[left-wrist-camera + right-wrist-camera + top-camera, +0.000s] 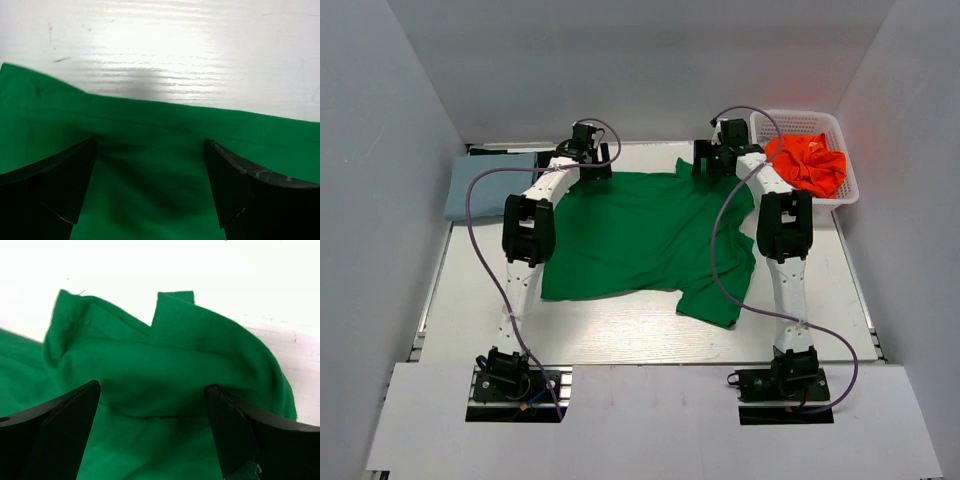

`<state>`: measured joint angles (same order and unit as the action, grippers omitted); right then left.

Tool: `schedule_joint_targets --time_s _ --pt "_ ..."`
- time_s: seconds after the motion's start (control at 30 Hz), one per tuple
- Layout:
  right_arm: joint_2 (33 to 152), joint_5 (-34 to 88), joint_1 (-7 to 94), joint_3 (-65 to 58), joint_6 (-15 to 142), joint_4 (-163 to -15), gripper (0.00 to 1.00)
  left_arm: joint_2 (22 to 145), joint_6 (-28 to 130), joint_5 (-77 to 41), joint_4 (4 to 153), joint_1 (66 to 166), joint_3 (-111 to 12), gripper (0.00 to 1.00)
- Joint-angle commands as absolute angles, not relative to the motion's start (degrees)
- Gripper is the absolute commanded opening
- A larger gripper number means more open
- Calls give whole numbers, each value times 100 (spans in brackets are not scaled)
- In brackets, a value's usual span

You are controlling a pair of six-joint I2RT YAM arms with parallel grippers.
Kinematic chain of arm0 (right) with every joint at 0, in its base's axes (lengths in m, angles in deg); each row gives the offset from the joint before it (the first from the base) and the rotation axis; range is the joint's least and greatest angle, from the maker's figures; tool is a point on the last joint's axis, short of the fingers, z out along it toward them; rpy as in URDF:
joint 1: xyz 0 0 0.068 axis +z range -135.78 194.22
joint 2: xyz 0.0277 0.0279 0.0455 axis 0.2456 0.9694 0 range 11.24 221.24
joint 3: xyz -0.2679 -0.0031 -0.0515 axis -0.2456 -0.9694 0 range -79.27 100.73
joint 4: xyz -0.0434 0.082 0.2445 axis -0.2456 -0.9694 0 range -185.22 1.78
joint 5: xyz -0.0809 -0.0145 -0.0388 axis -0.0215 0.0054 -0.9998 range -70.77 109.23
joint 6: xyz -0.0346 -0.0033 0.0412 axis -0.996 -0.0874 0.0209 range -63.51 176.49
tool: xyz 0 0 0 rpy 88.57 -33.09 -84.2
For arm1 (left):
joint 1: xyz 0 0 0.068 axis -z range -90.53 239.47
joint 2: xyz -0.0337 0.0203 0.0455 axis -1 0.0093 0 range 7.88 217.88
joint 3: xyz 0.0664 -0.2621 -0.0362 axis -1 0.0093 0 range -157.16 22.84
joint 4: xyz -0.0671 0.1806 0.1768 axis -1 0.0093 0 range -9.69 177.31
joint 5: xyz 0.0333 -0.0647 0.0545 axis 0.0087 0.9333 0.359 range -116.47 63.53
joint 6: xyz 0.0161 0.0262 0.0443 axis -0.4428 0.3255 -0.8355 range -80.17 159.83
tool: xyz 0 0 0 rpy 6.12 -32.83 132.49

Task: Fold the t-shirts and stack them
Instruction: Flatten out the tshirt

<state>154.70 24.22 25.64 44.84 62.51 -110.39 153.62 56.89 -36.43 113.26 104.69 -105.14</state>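
Left pincer (150, 182) spread, right pincer (152, 430) spread, both over green t-shirt (640, 235) far edge

A green shirt (640, 235) lies spread mid-frame on the table (620, 335), left gripper (592, 165) and right gripper (715, 160) at its upper edge. Blue shirt (485, 185) upper left; orange shirt (807, 165) in basket (810, 122) upper right.

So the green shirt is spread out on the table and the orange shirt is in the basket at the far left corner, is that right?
Not quite. The top external view shows the basket with the orange shirt at the far right corner. The green shirt is spread on the table.
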Motion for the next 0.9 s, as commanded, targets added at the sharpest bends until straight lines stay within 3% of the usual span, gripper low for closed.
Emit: schedule_joint_targets --time_s 0.0,0.07,0.2,0.4,0.6,0.77,0.87 --pt "14644 2705 2608 4484 5938 -10956 90 14756 5381 -3061 11028 10476 -10653 100" --pt "13951 2653 2678 4282 5991 -11028 90 14213 5380 -3061 10924 10546 -10409 100" --pt "12614 2617 2819 2245 6341 -10887 90 13043 5459 -2877 10861 10599 -9311 100" --pt "10347 1951 2731 -979 7345 -10439 90 11276 6381 -2622 10416 10599 -5880 100" --pt "9843 1071 2539 -2064 7757 -10667 90 10097 6785 -2365 10114 10599 -3968 100" --pt "10254 938 2345 -2250 7820 -10421 90 9894 6857 -2735 9877 10599 -3324 100" --pt "10483 1131 2248 -2319 7811 -10430 82 10069 6857 -2919 9816 10599 -3218 100"
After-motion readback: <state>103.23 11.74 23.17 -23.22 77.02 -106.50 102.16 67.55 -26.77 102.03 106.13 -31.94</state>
